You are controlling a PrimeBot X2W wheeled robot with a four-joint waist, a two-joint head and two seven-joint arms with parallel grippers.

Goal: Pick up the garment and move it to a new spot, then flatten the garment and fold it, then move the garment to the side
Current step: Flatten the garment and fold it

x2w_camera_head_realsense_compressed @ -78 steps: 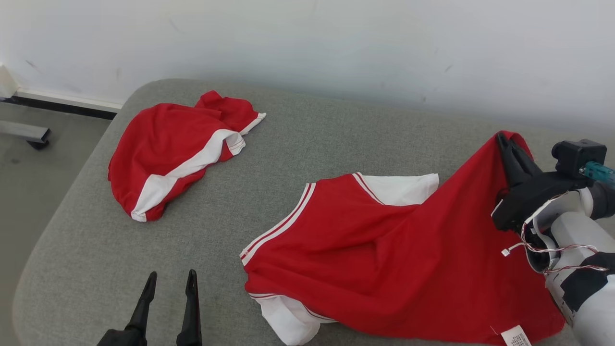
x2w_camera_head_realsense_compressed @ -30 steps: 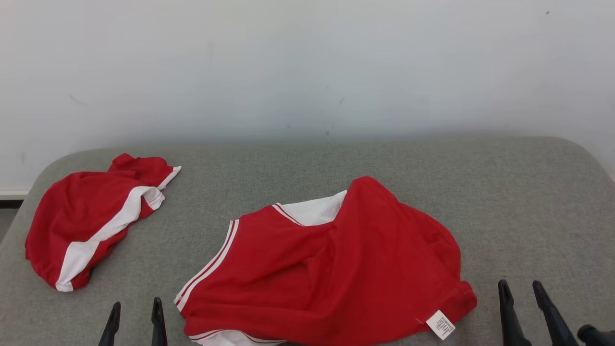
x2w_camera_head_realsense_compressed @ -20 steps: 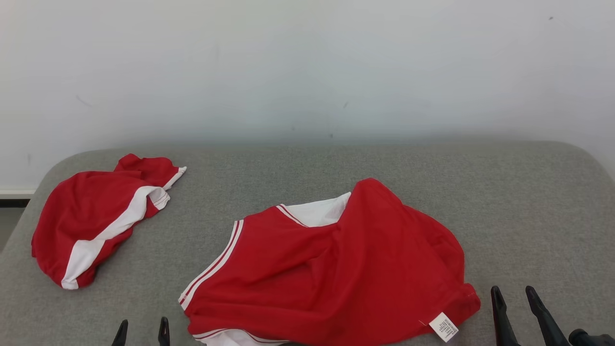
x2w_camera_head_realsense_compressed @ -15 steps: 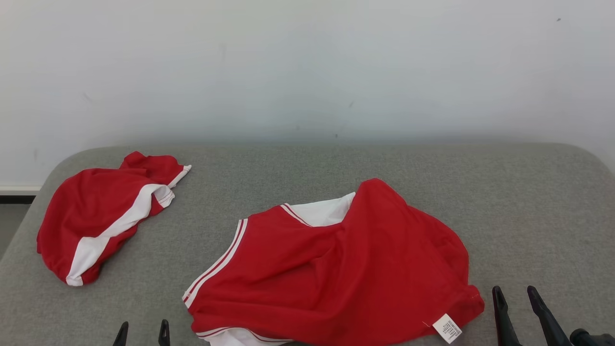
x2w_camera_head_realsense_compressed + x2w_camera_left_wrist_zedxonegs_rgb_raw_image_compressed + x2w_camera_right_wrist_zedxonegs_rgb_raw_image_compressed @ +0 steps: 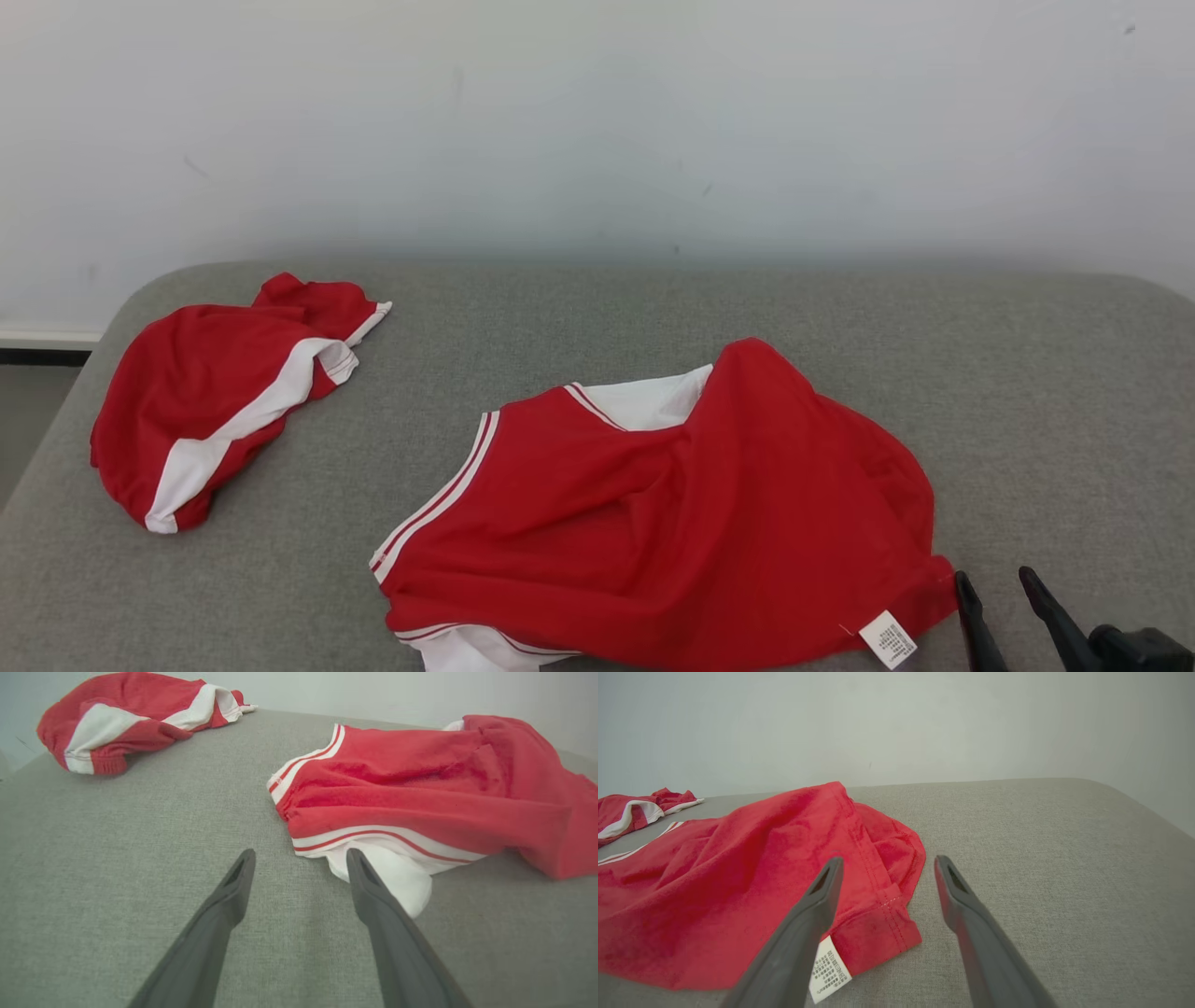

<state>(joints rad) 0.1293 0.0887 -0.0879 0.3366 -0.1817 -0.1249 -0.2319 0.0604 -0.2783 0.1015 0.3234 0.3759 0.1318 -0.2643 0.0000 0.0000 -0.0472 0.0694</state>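
Grey padded surface [image 5: 597, 308] runs back to a pale wall [image 5: 597, 112], and on it lies the garment [image 5: 672, 532], a red top with white striped trim, rumpled and partly doubled over itself. The right gripper [image 5: 888, 860] hangs low with its two dark fingers spread apart and nothing between them. The garment's stitched hem corner lies just ahead of it, mostly to the left of its left finger, and a white care label [image 5: 829, 970] shows beside that finger; whether the finger touches the cloth I cannot tell. The left gripper [image 5: 301, 851] is likewise spread wide and empty, with the garment's white sleeve [image 5: 397, 882] just past its right fingertip. A second red and white piece of clothing [image 5: 135, 723] lies bunched well ahead and to the left of the left gripper, apart from the garment.
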